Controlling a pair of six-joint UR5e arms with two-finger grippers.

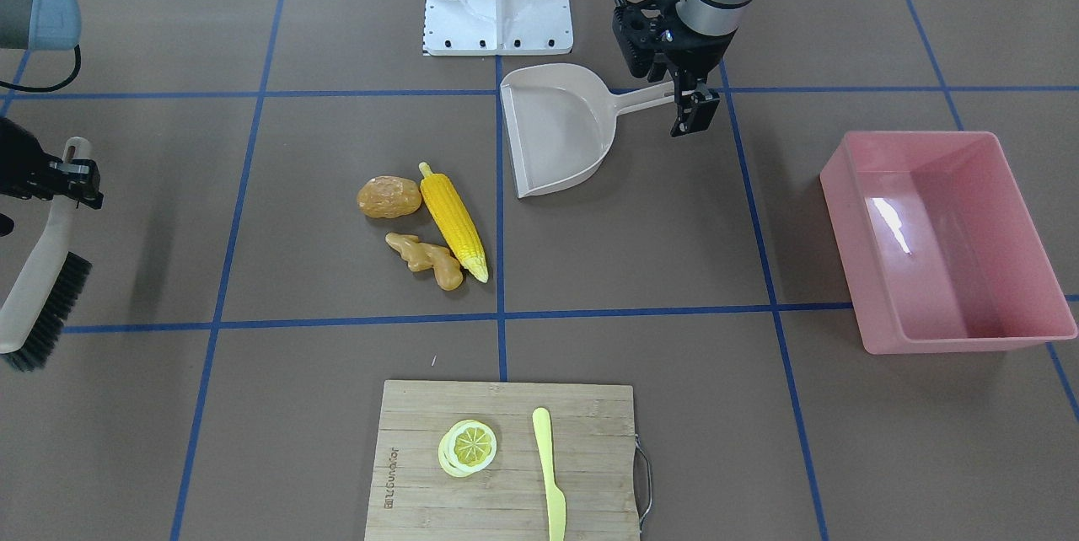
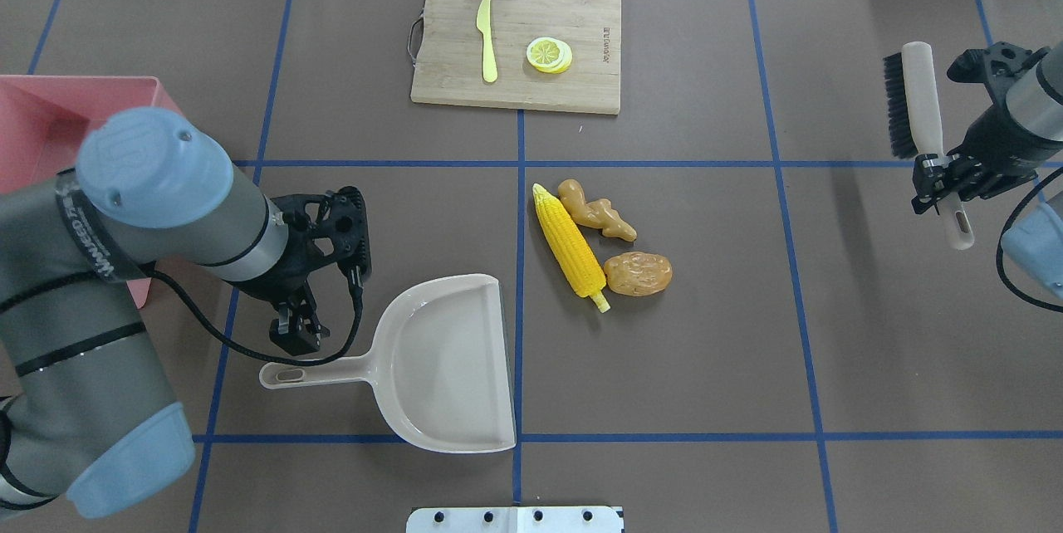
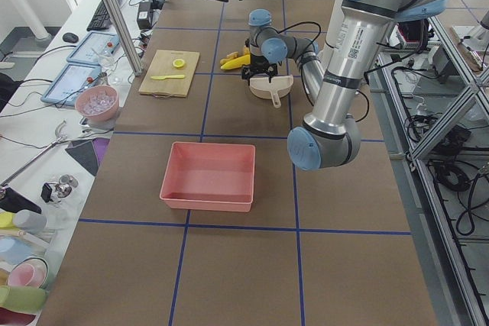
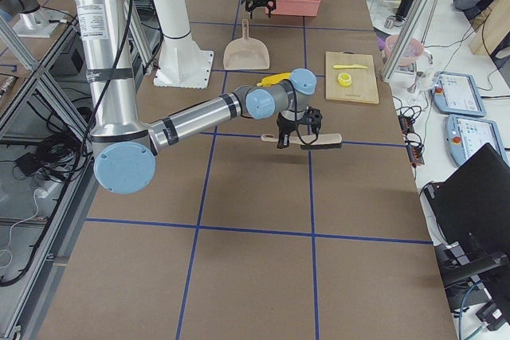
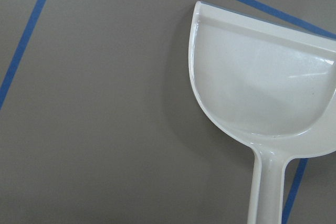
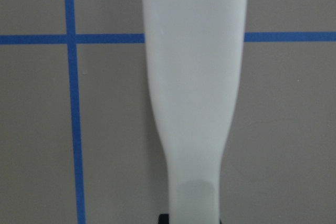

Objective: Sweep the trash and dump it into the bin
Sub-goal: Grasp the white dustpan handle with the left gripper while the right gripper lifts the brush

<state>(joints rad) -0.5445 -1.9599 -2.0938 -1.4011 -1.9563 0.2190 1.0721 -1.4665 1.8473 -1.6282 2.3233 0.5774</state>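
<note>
**Operator:** What is to be swept, and where?

**Manual:** Corn (image 2: 569,249), potato (image 2: 637,273) and ginger (image 2: 596,215) lie clustered mid-way across the tabletop (image 2: 706,367), near the dustpan (image 2: 448,359) mouth. The bin (image 1: 969,339) stands well apart. Your right pincer (image 2: 941,181) grips the brush (image 2: 916,93). Set the bristles beyond the cluster and sweep toward the pan, its lip flat.

**Operator:** And the left pincer (image 2: 295,338)?

**Manual:** It hovers by the pan's handle, apparently not gripping it. Its jaws are wide open. Its wrist view shows the pan.

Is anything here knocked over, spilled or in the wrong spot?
Nothing spilled or broken. Only the corn, potato and ginger look misplaced: loose on the bare table, away from the board with the lemon and knife.
</note>
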